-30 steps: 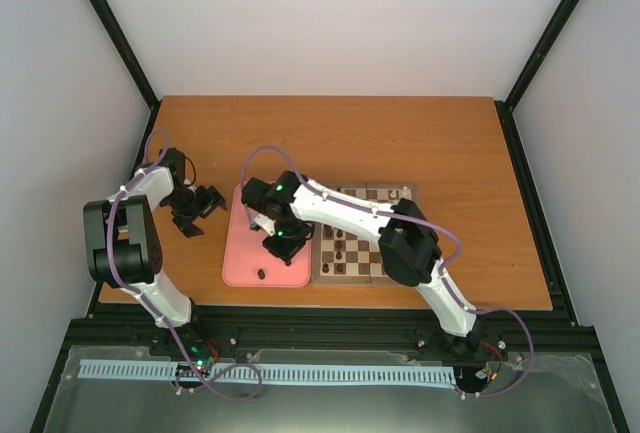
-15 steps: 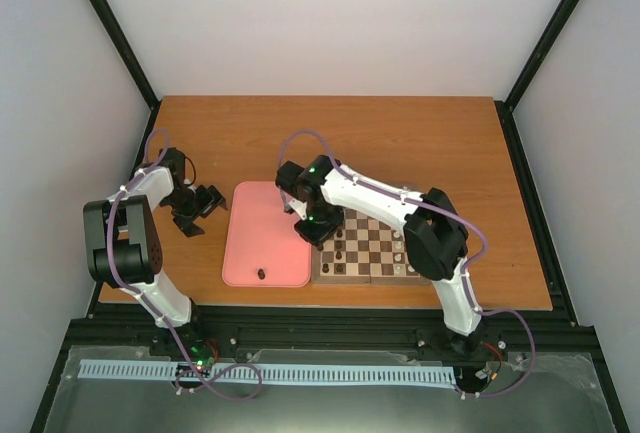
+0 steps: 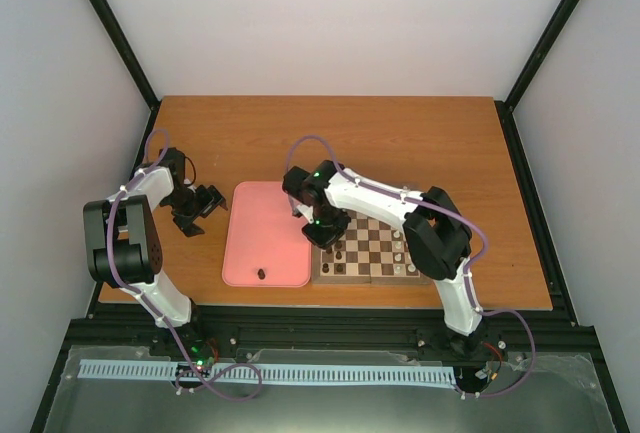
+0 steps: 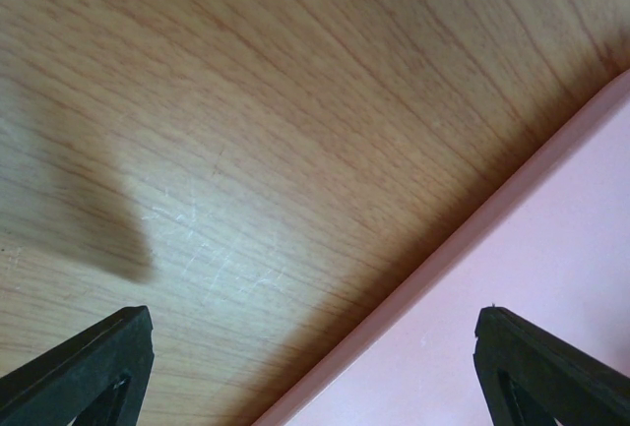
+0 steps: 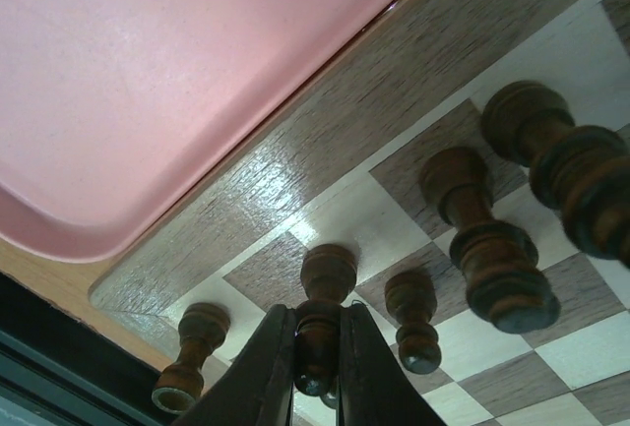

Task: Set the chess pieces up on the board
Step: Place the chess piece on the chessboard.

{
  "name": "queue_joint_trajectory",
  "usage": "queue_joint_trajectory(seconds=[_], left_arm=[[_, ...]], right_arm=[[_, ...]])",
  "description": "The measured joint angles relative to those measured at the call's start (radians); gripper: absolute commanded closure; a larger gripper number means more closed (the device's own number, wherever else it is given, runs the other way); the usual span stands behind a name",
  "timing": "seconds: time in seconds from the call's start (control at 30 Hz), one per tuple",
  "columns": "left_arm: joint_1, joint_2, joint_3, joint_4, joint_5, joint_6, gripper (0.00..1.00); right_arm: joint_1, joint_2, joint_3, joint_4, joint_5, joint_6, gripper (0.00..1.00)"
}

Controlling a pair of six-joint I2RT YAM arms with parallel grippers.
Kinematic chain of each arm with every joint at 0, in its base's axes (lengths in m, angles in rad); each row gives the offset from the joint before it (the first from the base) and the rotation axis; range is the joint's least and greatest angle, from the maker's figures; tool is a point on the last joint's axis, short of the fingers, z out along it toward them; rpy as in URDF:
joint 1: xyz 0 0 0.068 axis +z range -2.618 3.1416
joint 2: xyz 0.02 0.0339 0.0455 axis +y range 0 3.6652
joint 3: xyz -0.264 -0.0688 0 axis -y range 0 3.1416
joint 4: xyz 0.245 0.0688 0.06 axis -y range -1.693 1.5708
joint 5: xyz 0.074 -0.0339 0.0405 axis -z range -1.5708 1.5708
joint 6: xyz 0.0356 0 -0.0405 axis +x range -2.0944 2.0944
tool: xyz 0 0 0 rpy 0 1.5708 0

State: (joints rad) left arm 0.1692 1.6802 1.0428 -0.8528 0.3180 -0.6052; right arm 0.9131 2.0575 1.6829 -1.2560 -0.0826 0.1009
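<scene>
Across the middle of the overhead view, an orange-brown wooden surface (image 3: 400, 133), seen again as streaked grain in the upper left of the left wrist view. Flat on it, left of centre, a plain pink rectangular tray (image 3: 262, 233). Right against the tray's right edge, a square wooden chessboard with dark brown and cream checks (image 3: 372, 258). Reaching from the lower right across the chessboard's upper left part, a white and black right arm (image 3: 380, 203), ending in the right gripper (image 3: 325, 231) over the squares nearest the tray. Folded at the left edge of the surface, a white and black left arm (image 3: 130, 243), with the left gripper (image 3: 203, 203) low over bare wood, just left of the tray. Left jaws spread wide, holding nothing, black tips at the two bottom corners of the left wrist view. Right jaws narrow, closed on one of the tiny dark brown chess pieces (image 5: 326, 283), close to the board's left border; lifted or standing on its square, impossible to tell. Standing on the squares around it, several more dark chessmen. Alone on the tray near its lower edge, a lone dark piece (image 3: 260, 274).
</scene>
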Motion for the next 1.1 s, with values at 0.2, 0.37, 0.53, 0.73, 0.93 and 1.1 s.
queue_joint_trajectory(seconds=[0.2,0.37,0.53,0.73,0.93,1.1], left_arm=[[0.0,0.0,0.0,0.0,0.0,0.0,0.0],[0.0,0.0,0.0,0.0,0.0,0.0,0.0],[0.0,0.0,0.0,0.0,0.0,0.0,0.0],[0.0,0.0,0.0,0.0,0.0,0.0,0.0],[0.0,0.0,0.0,0.0,0.0,0.0,0.0],[0.0,0.0,0.0,0.0,0.0,0.0,0.0]], right_arm=[[-0.006,0.0,0.0,0.013,0.008,0.0,0.97],[-0.011,0.0,0.001,0.018,0.018,0.0,0.97],[-0.016,0.0,0.003,0.023,0.024,0.0,0.97],[-0.018,0.0,0.013,0.027,0.023,0.0,0.97],[-0.018,0.0,0.013,0.027,0.018,-0.001,0.94],[-0.018,0.0,0.013,0.027,0.014,-0.003,0.9]])
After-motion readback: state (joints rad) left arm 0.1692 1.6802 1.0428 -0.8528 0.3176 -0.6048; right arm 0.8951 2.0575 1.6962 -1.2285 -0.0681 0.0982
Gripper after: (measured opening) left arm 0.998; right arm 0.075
